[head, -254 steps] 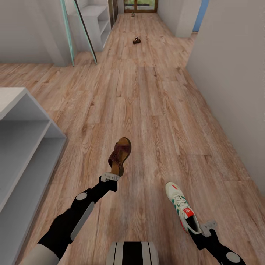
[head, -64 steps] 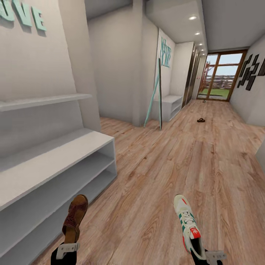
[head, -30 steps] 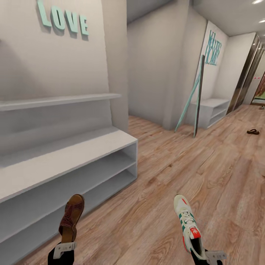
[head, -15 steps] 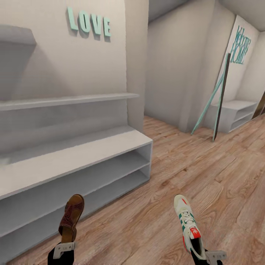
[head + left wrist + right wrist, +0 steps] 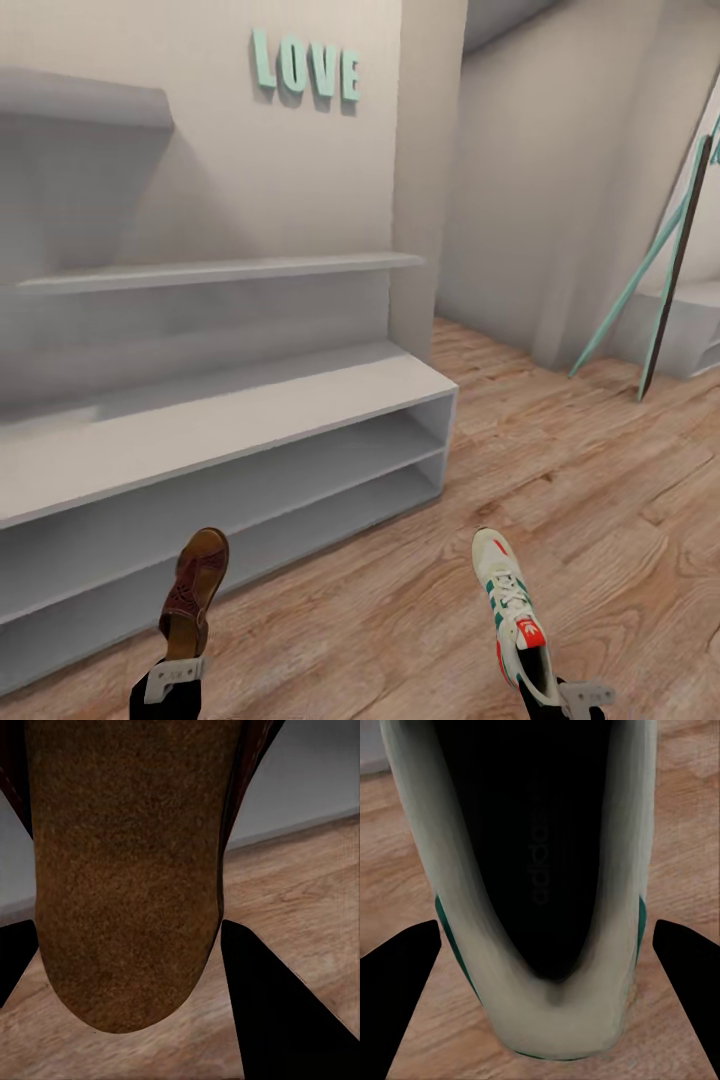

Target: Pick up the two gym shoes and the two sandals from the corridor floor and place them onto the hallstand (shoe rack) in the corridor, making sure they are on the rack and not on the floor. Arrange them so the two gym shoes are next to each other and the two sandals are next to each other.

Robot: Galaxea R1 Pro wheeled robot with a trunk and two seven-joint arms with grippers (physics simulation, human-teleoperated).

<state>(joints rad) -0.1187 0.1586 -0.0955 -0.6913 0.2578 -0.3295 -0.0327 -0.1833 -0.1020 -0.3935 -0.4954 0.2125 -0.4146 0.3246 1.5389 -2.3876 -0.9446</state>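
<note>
Over the last half second my view has swung further left, so the shoe rack point(image 5: 250, 420) now sits almost square ahead of me, its flat top and two long open compartments partly in view, two staggered wall shelves point(image 5: 230, 270) above it and the green LOVE letters point(image 5: 305, 68) higher on the wall. The wooden floor point(image 5: 560, 480) runs off to the right of the rack; the second sandal I could see lying far down the corridor a second ago has slid out of frame with the turn. In front of the rack's lower compartment, my left gripper point(image 5: 172, 680) is clamped on the heel of a brown sandal point(image 5: 195, 590), toe pointing up toward the rack; in the left wrist view its tan footbed sits tight between the fingers. Further right of the rack, over bare floor, my right gripper point(image 5: 570, 697) is closed on the heel of a white sneaker point(image 5: 510, 605). I judge I'm lined up to drive in and set both down, with another trip still owed for their mates.
</note>
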